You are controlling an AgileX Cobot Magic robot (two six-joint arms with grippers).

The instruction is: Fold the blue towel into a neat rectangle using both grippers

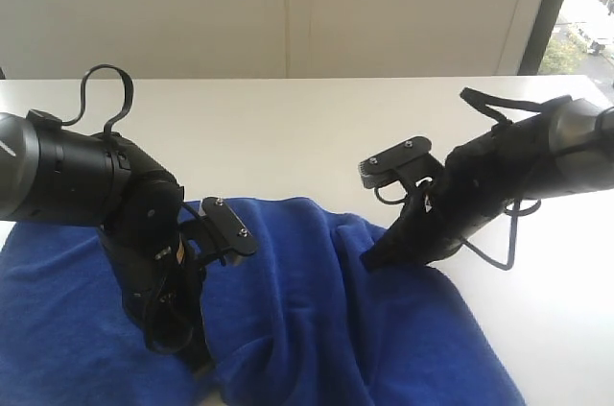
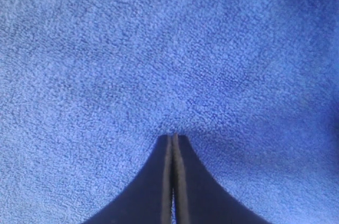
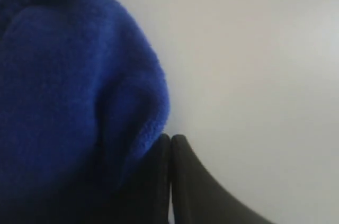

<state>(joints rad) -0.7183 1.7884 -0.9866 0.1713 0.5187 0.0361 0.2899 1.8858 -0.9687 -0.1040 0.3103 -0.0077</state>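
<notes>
Royal-blue fuzzy microfibre towel (image 1: 317, 320) lies rumpled; we see the black flat-plated left gripper (image 2: 173, 138) pressed together at its eight o'clock, the right gripper (image 3: 170, 139) likewise at two.

The fuzzy, deep blue towel (image 1: 326, 320) lies spread but rumpled, a raised fold running through its middle, with the left gripper (image 2: 173, 138) closed, tips at its surface, and the right gripper (image 3: 170, 139) closed just beside its bulging edge.

Plain royal-blue towel (image 1: 317, 310), white table (image 1: 288, 128), black hands (image 1: 379, 257).
</notes>
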